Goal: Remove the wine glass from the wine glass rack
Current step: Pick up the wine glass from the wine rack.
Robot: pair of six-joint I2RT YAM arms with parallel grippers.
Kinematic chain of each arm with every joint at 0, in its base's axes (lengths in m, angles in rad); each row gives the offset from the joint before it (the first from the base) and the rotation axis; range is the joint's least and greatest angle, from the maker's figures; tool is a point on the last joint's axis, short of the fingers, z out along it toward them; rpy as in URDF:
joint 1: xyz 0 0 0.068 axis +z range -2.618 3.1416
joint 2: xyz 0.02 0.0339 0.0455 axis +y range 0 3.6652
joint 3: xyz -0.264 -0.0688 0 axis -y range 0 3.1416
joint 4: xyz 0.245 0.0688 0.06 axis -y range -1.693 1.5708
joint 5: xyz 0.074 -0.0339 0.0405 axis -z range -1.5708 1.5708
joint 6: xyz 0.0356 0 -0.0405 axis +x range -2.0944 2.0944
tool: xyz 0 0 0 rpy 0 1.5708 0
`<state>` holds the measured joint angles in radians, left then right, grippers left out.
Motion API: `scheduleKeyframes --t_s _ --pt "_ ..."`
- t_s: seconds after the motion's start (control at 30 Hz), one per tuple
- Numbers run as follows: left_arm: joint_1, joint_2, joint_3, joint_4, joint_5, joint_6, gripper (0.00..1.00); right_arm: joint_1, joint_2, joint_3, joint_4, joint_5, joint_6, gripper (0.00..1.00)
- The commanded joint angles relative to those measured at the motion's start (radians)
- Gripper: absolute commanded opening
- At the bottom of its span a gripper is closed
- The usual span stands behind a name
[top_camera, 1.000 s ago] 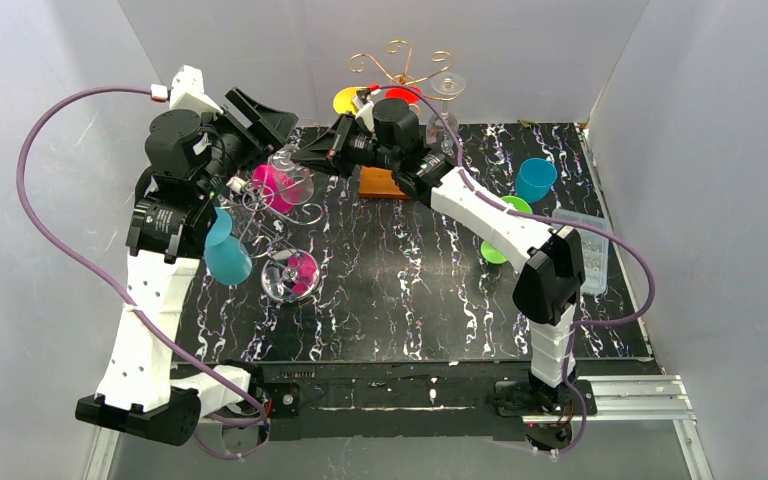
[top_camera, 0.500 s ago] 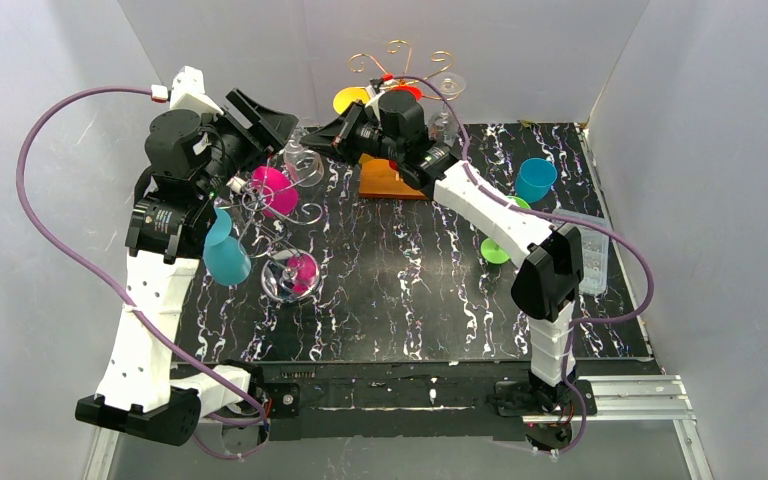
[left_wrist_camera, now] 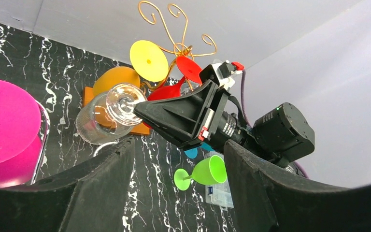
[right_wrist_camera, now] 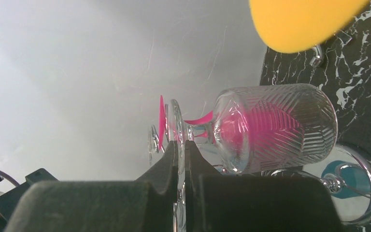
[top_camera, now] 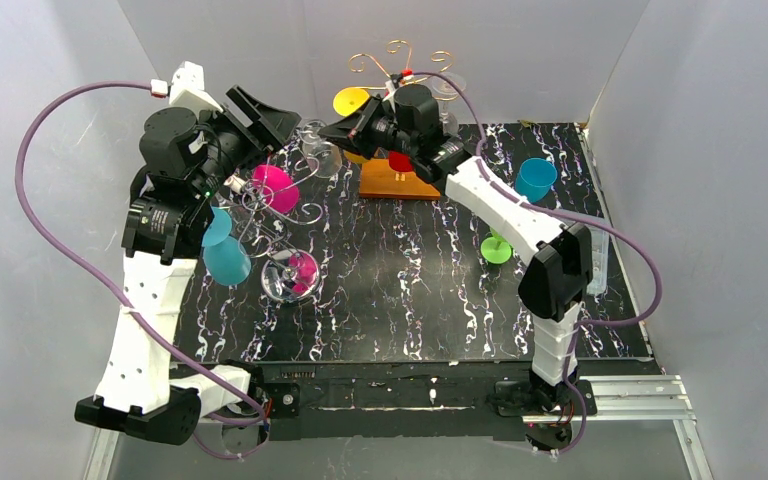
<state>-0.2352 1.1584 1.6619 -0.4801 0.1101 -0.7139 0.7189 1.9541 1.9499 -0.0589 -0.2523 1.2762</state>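
A clear ribbed wine glass [top_camera: 320, 152] is pinched by the rim of its foot in the right gripper [top_camera: 338, 130], jaws closed tight on it. The glass is held upside down in the air at the back of the table, off the silver wire rack [top_camera: 260, 215] and beside the gold wire rack [top_camera: 400, 62]. The left gripper [top_camera: 260, 112] is held wide open with nothing gripped, above a pink glass [top_camera: 275, 187] hung on the silver rack.

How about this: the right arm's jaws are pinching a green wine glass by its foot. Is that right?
Not quite. The wine glass in those jaws is clear, not green, pinched by its foot. The right wrist view shows it.
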Motion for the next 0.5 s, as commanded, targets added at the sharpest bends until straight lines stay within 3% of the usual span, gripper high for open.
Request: scheduleKeyframes --t_s 0.0,0.47 --pt "-0.004 0.010 0.031 -0.005 0.054 0.013 0.66 -0.017 -0.157 -0.035 0.106 0.008 -0.007 0.01" --pt "-0.041 0.047 0.036 0.068 0.222 0.007 0.79 -0.086 -0.432 -0.304 0.143 0.004 0.013 0.01"
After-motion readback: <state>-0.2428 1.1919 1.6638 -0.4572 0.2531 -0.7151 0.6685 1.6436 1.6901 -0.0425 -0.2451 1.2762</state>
